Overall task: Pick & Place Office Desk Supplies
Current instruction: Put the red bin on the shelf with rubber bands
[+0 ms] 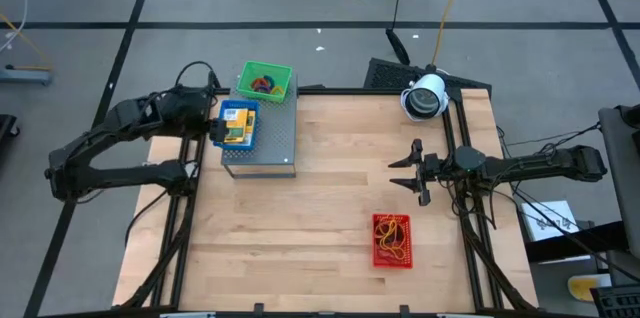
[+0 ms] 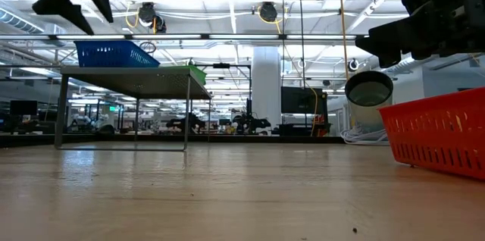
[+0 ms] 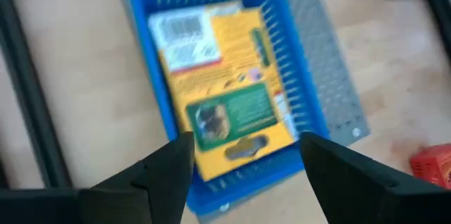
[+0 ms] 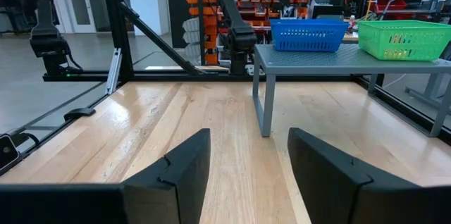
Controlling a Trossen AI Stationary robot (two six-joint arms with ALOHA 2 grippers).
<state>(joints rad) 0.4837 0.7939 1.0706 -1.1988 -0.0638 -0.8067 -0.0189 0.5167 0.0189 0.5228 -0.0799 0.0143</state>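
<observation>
Three small baskets are seen on the scene: a blue basket [image 1: 239, 124] and a green basket [image 1: 264, 81] are set on a grey perforated metal stand [image 1: 272, 142] at the far left of the bench [image 1: 330, 208], and a red basket [image 1: 392, 240] holding rubber bands [image 1: 393, 237] is placed near the right front. A yellow-orange packet [image 3: 225, 83] is lain flat in the blue basket. The left gripper [image 3: 243, 160] is held open just above that packet. The right gripper [image 1: 405, 173] is parked open above bare bench, well apart from the baskets.
</observation>
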